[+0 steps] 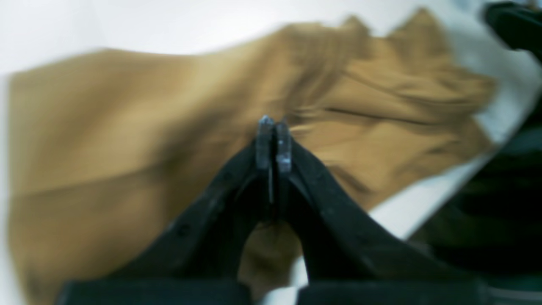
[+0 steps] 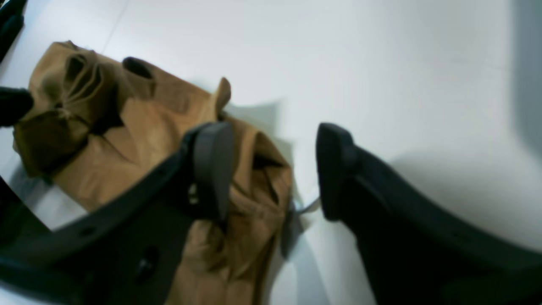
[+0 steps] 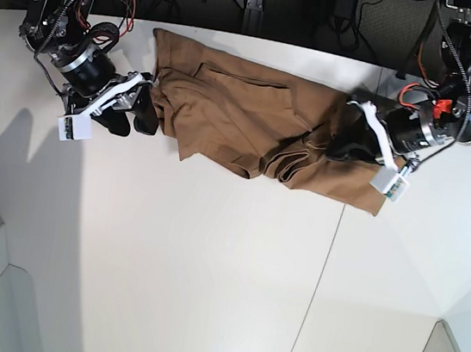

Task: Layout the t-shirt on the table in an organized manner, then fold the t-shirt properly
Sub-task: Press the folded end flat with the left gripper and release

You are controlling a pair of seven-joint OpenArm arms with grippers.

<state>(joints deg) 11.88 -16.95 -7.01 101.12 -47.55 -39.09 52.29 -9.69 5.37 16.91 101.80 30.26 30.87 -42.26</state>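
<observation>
You are looking at a wide bare stretch of the white counter (image 3: 206,268) along its near edge; nothing is lying there. No container is standing anywhere in view, so nothing is being held in one.

Further in, toward the far edge, the t-shirt (image 3: 251,122) is lying as a long, crumpled band, running across only the middle stretch of the counter. It is bunched in folds, and it is not yet spread flat.

I judge that you are in the first step, the laying out, and the folding is not yet started.

Your left gripper (image 1: 274,142) is sitting over the bunched end of the cloth, and its fingers are pressed fully together. In the left wrist view no cloth is showing between the tips, so I cannot say that it is holding the t-shirt.

Your right gripper (image 2: 271,169) is waiting at the other end, with its fingers standing wide apart and gripping nothing; one finger is over the cloth edge, the other over bare counter.

For the next move, each gripper probably needs a firm pinch on one end of the cloth, and then a pull apart to stretch it flat.
</observation>
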